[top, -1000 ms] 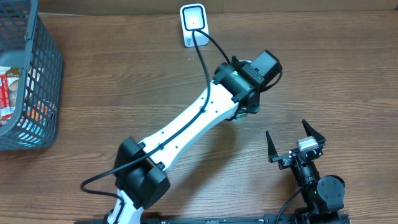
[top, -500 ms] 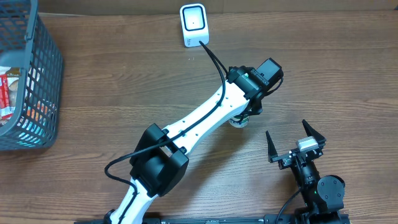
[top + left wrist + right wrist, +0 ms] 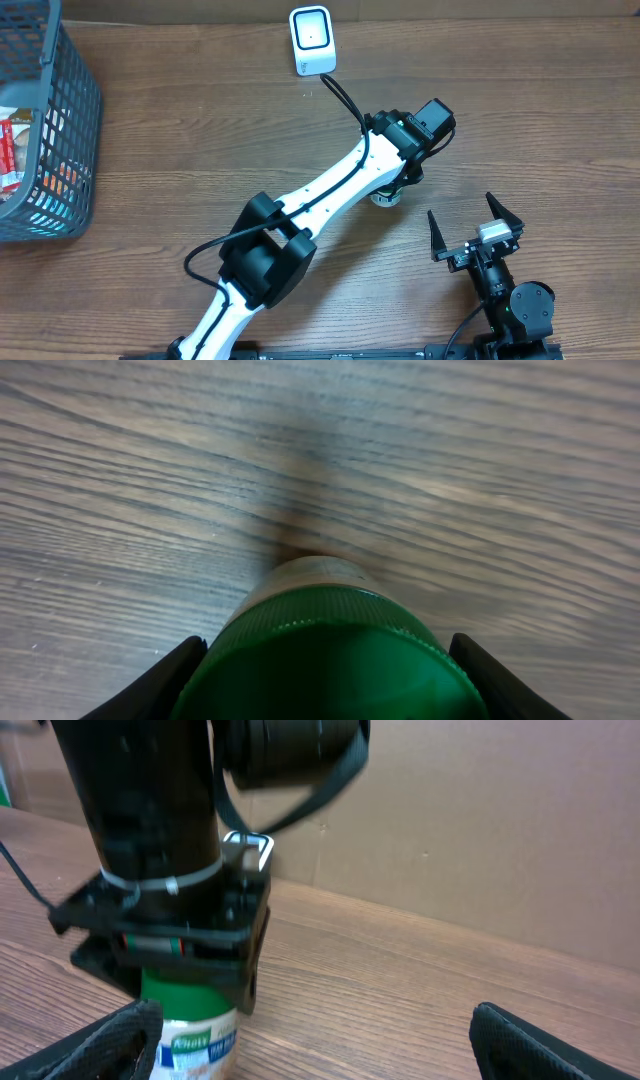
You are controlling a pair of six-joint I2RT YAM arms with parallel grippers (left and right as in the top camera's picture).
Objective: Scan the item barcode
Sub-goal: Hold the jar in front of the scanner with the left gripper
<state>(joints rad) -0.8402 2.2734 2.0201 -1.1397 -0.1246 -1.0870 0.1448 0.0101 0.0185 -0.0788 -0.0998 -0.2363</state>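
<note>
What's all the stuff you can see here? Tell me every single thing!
scanner: one, white, far edge of the table, middle
basket: one, dark grey, left end of the table
packets: a few, red and orange, inside the basket; exact count hidden
jar: one, green lid and white label, right of the middle
table: one, brown wood, under everything
left arm: one, white and black, reaching across the middle
left gripper: one, black, closed on the jar's lid
right gripper: one, black, wide open and empty, near right
</note>
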